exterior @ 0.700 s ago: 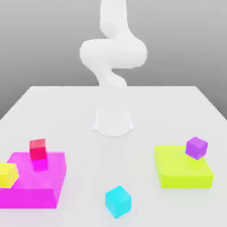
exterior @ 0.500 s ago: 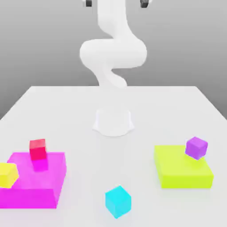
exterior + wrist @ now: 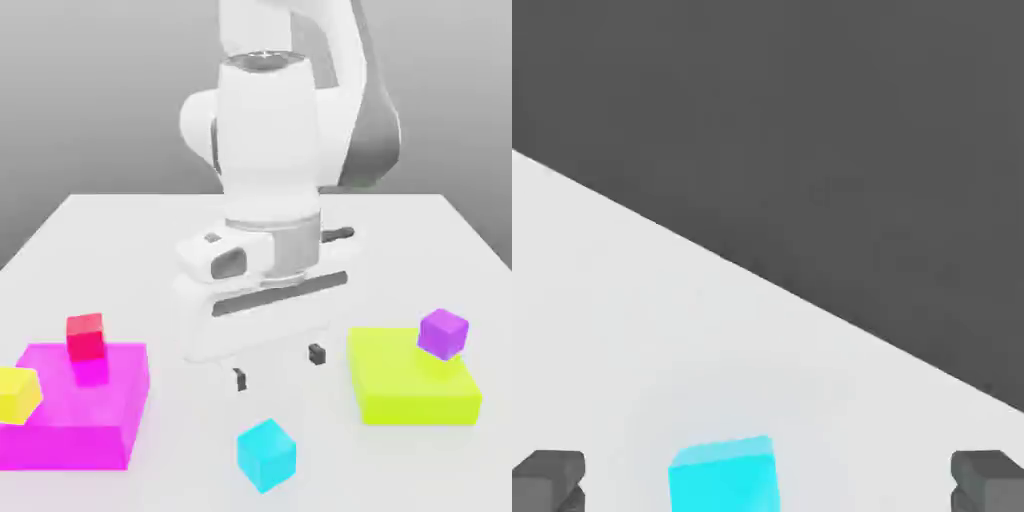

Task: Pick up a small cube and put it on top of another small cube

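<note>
Cyan cube (image 3: 266, 455) sits by itself on the pale table (image 3: 300, 230), near the middle of its near side in the exterior view, and my gripper (image 3: 279, 367) hangs above and a little beyond it. My fingers are spread wide apart with nothing between them, and I touch neither the cube nor the table. Smooth, white and plain, the tabletop takes only soft shading; its far edge runs straight across, and its sides widen toward the near part of the scene. Behind it the room is a bare grey backdrop, lighter above and darker down toward the table's far edge. On the exterior view's left, a flat magenta block (image 3: 75, 400) lies on the table, with the small red cube (image 3: 86, 337) on its far part and a yellow cube (image 3: 16, 395) at the view's edge. On the exterior view's right lies a flat yellow-green block (image 3: 410, 380), with a purple cube (image 3: 443, 334), tilted, at its far right part. My hand view shows the cyan cube on white tabletop, the table's edge slanting against dark grey.
</note>
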Available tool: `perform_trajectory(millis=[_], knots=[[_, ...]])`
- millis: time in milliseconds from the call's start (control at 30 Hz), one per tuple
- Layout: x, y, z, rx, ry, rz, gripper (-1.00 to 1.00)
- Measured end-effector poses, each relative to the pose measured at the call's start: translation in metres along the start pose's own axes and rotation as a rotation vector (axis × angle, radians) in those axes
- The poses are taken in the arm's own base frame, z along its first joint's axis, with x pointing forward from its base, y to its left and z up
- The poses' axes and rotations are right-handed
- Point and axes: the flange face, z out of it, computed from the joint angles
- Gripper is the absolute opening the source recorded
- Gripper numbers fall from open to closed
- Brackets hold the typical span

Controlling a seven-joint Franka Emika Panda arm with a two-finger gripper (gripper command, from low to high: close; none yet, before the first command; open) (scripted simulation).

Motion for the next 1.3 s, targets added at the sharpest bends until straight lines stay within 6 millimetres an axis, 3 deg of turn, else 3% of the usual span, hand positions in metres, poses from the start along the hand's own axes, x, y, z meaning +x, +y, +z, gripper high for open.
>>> perform_trajectory(millis=[100, 233, 267, 467, 533, 700, 833, 967, 1200, 1300], knots=[[-0.017, 0.009, 0.047, -0.039, -0.059, -0.052, 0.00], [-0.023, 0.012, 0.095, -0.046, -0.070, -0.062, 0.00], [-0.024, 0.013, 0.106, -0.046, -0.071, -0.062, -1.00], [-0.025, 0.013, 0.112, -0.046, -0.072, -0.062, -1.00], [-0.024, 0.012, 0.101, -0.046, -0.072, -0.063, -1.00], [-0.020, 0.015, 0.049, -0.046, -0.071, -0.067, -1.00], [-0.009, 0.083, 0.002, -0.058, -0.061, -0.092, -1.00], [-0.016, 0.143, -0.038, -0.063, -0.059, -0.155, -1.00], [-0.061, 0.246, -0.088, -0.050, -0.072, -0.245, -1.00], [-0.081, 0.275, -0.089, -0.034, -0.077, -0.272, -1.00]])
